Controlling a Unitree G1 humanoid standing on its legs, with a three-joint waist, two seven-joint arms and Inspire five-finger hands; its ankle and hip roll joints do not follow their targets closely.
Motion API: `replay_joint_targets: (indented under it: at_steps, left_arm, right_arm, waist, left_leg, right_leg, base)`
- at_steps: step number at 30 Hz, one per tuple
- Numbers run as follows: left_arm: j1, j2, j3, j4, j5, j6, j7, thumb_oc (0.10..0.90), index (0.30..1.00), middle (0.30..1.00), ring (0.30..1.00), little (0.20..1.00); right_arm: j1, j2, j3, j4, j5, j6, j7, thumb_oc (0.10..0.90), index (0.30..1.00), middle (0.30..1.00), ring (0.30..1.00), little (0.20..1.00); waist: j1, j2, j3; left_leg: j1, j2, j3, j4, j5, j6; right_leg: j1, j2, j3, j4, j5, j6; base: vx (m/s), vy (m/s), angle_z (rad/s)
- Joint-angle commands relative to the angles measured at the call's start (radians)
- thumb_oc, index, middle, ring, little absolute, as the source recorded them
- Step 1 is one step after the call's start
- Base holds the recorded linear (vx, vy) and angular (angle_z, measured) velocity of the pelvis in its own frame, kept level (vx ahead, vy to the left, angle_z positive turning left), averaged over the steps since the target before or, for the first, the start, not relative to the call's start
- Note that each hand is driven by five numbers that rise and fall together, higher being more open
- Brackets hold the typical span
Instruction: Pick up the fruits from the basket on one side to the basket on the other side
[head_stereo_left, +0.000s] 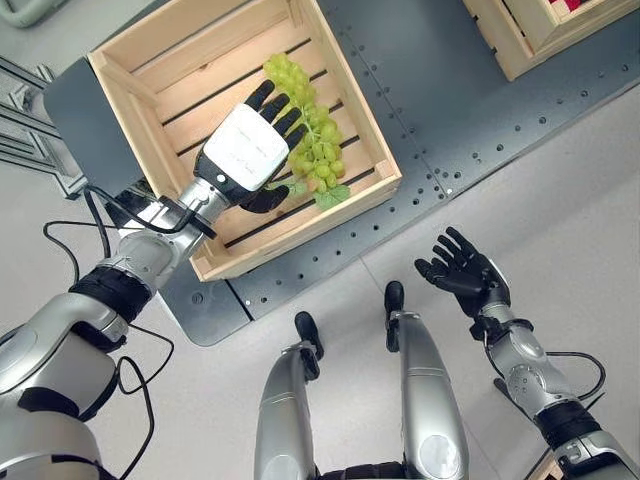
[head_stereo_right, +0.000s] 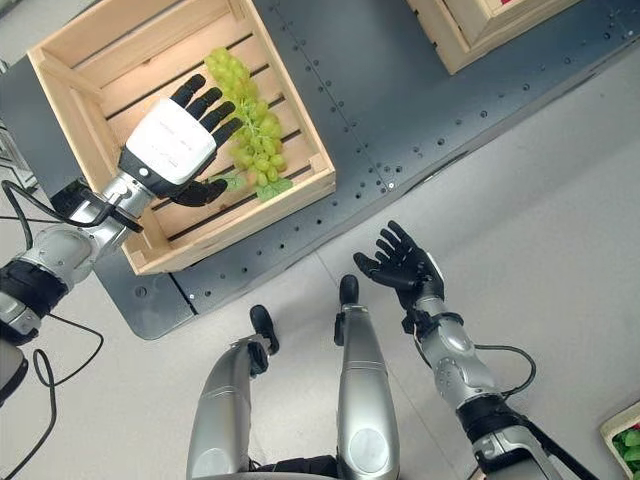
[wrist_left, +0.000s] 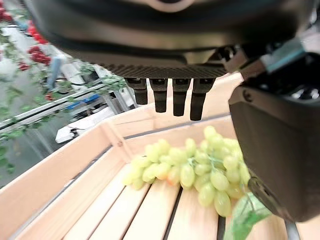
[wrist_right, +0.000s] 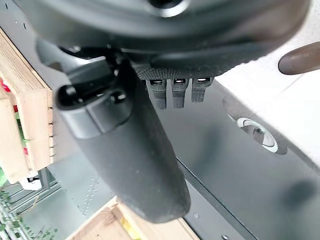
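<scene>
The fingers (head_stereo_left: 279, 108) of the left hand (head_stereo_left: 246, 147) were straight and spread, hovering over the grapes with the thumb (head_stereo_left: 264, 199) out to the near side; they held nothing, and the left wrist view showed clear air between the fingertips (wrist_left: 174, 98) and the fruit. The right hand (head_stereo_right: 404, 265) hung idle over the pale floor (head_stereo_left: 560, 180), fingers loosely open and empty.

The biggest thing in play was the dark platform (head_stereo_left: 430, 90), carrying 2 crates well apart. The near wooden crate (head_stereo_left: 372, 130) sat on the robot's left, and a second crate (head_stereo_left: 510, 45) stood at the far right edge with something red inside. Within the near crate, 1 bunch of green grapes (head_stereo_left: 315, 135) lay on the slats close to the right-hand wall, with a green leaf (head_stereo_left: 332, 195) at its near end.

The step in hand looked like the descent to grasp. To do it well, the hand should probably drop straight down and centre over the thick middle of the bunch, so the fingers curl round the far side while the thumb closes from the near side. A slow, gentle closure would likely suit best, since the grapes seemed soft and loosely joined. The nearby crate wall could catch the fingertips, so a slight inward bias seemed wise.
</scene>
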Motion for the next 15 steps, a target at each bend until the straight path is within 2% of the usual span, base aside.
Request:
replay_joint_targets:
  at_steps: [1,5,8,12,15]
  left_arm:
    - [-0.141,0.14,0.026,-0.052,0.055,0.014,0.085,0.8,0.9,0.9,0.9,0.9]
    - [-0.174,0.136,0.006,-0.045,0.113,-0.011,0.12,0.8,0.9,0.9,0.9,0.9]
    - [-0.205,0.133,-0.014,-0.048,0.154,-0.021,0.066,0.8,0.9,0.9,0.9,0.9]
    - [-0.252,0.135,-0.053,-0.027,0.169,0.023,-0.014,0.8,0.9,0.9,0.9,0.9]
    - [-0.283,0.134,-0.07,-0.017,0.17,0.059,-0.029,0.8,0.9,0.9,0.9,0.9]
  right_arm:
    - [-0.028,0.021,-0.021,-0.1,0.037,-0.089,-0.006,0.8,0.9,0.9,0.9,0.9]
    - [-0.03,0.031,-0.013,-0.103,0.041,-0.094,-0.021,0.8,0.9,0.9,0.9,0.9]
    - [-0.036,0.035,-0.01,-0.103,0.043,-0.095,-0.033,0.8,0.9,0.9,0.9,0.9]
    - [-0.036,0.027,-0.011,-0.103,0.056,-0.093,-0.036,0.8,0.9,0.9,0.9,0.9]
    - [-0.025,0.023,-0.012,-0.112,0.061,-0.096,-0.031,0.8,0.9,0.9,0.9,0.9]
  waist:
    - [0.007,-0.047,-0.014]
    - [0.008,-0.05,-0.014]
    - [0.007,-0.051,-0.014]
    - [-0.001,-0.053,-0.014]
    - [-0.008,-0.055,-0.014]
  left_leg:
    - [-0.019,-0.01,0.051,0.024,-0.029,0.039]
    - [-0.032,-0.009,0.051,0.027,-0.03,0.041]
    - [-0.038,-0.01,0.054,0.026,-0.03,0.042]
    - [-0.044,-0.011,0.062,0.018,-0.027,0.044]
    - [-0.054,-0.012,0.072,0.021,-0.031,0.048]
  right_leg:
    - [0.071,0.012,0.025,-0.004,-0.032,0.012]
    - [0.055,0.013,0.024,0.001,-0.029,0.015]
    - [0.046,0.015,0.023,0.0,-0.024,0.018]
    - [0.037,0.02,0.027,-0.014,-0.012,0.024]
    - [0.024,0.024,0.035,-0.023,-0.004,0.027]
  base:
    - [0.0,0.0,0.0]
    - [0.01,-0.01,-0.05]
    - [0.0,0.0,0.0]
    - [0.0,0.0,0.0]
    - [0.0,0.005,-0.01]
